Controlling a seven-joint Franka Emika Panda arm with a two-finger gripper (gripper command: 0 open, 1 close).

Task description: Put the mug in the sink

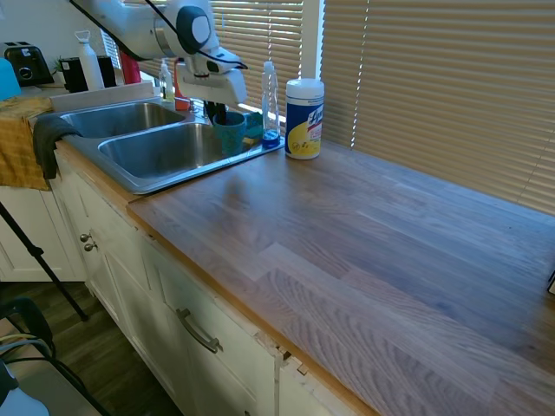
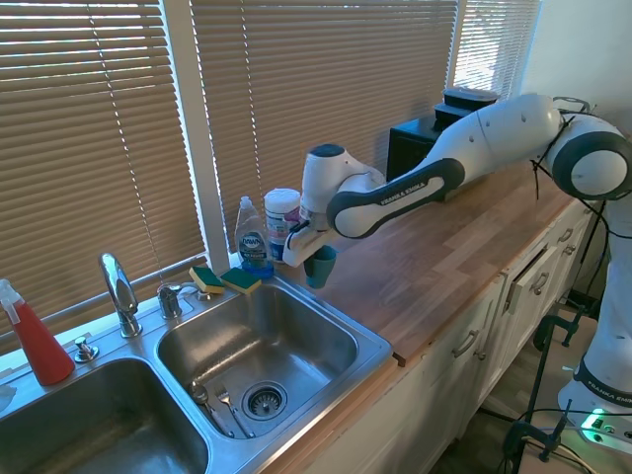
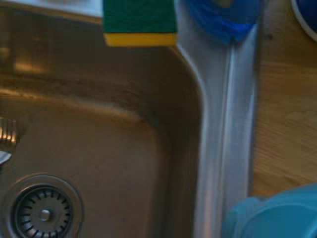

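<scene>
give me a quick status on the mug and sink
Gripper shut on mug, carried in the air. Mug at right basin's back corner, over sink rim. Utensils by drain; basin otherwise open.

The gripper (image 1: 218, 111) holds the teal mug (image 1: 230, 132) above the sink (image 1: 165, 149), beside the wipes canister (image 1: 303, 119).

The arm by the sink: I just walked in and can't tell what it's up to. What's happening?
The white arm's gripper holds the teal mug in the air at the right edge of the sink, by the near basin's back corner. The mug has not been set down in the basin yet. A dish soap bottle, a wipes canister and two sponges stand behind it.
</scene>
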